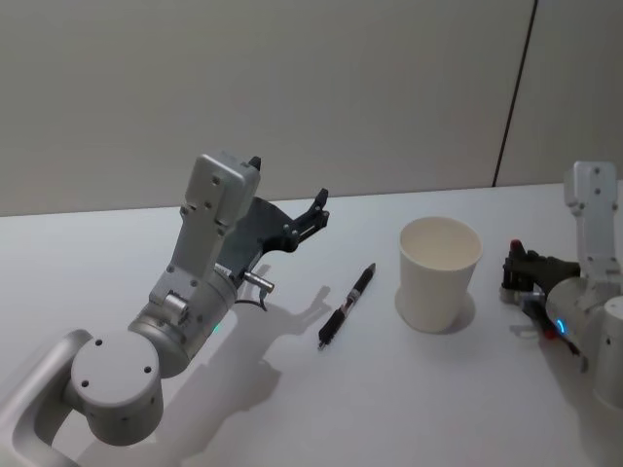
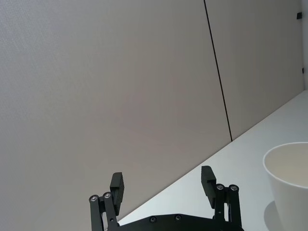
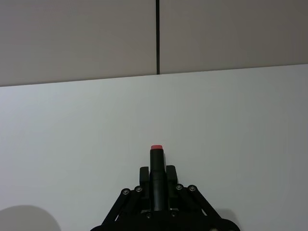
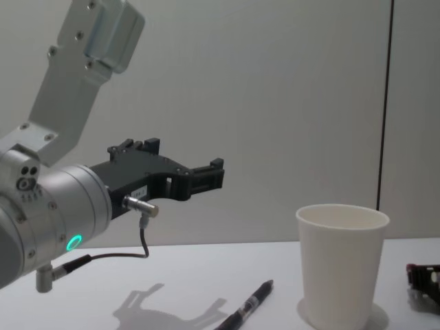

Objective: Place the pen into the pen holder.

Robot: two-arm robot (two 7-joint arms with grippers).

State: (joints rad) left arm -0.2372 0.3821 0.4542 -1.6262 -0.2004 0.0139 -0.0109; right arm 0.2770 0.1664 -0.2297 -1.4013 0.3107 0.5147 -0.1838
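Left gripper (image 2: 162, 173) fingers spread, empty, above bench (image 1: 438, 389). Pen (image 1: 348, 305) lies left of pen holder (image 1: 440, 272). Right wrist view: right gripper (image 3: 157, 170) clamps red-tipped stick (image 3: 156, 155).

Silver-grey arm housings (image 1: 209, 209), black screw-studded left end effector (image 2: 162, 173) and right end effector (image 3: 157, 171), teal ring light (image 4: 71, 242), thin dark cable (image 4: 117, 256).

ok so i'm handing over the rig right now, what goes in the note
Left gripper: open, empty, raised above the table, left of the pen.
Right gripper: low by the table, right of the pen holder, shut on a black red-tipped stub; cannot tell what it is.
Pen lies flat on the table, just left of the pen holder, apart from it. Pen holder upright, looks empty.
Done: right gripper has just grasped the red-tipped stub. Left: grasp the pen, lift it, drop it into the pen holder.
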